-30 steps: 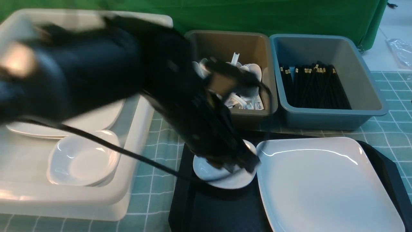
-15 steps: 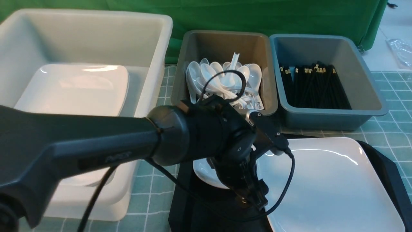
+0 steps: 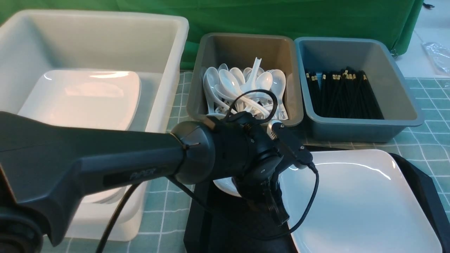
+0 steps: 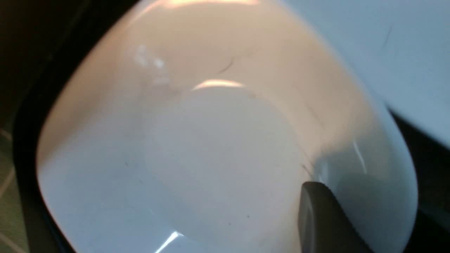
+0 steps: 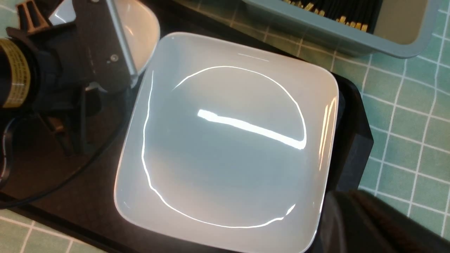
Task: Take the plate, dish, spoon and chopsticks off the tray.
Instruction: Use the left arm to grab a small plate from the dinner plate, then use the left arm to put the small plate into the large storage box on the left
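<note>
My left arm [image 3: 105,161] has steadied over the tray [image 3: 427,191], where the plate [image 3: 355,200] lies. My left claw [image 3: 276,211] has one finger [image 4: 323,218] inside the dish [image 4: 211,147] beside it, grip unclear. My right claw [image 5: 358,225] is clenched.

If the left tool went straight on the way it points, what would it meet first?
The small white dish on the black tray. The left tool points down at its rim, one finger inside it; whether it touches is unclear.
</note>
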